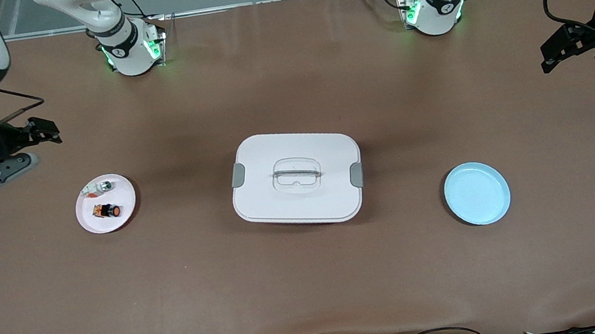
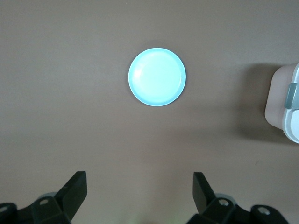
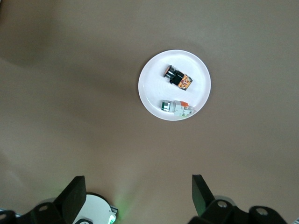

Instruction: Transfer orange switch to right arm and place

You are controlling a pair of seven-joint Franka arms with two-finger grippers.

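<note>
Two grippers we count, both wide open and empty: the left gripper [image 2: 140, 193] over bare table near one blue plate [image 1: 477, 194], the right gripper [image 3: 135, 196] near one white plate [image 1: 86, 218] carrying one orange switch [image 1: 107, 211] beside one white part [image 1: 98, 187]. One lidded white box [image 1: 296, 178] sits between the plates. We read no writing.

High front camera faces the robots (wrist cameras look straight down).

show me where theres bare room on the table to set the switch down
The round light blue plate toward the left arm's end is bare. Brown tabletop lies open between it and the white lidded box, and nearer the front camera. The small white plate is crowded: tiny black orange-capped switch beside a silver-capped white part.
</note>
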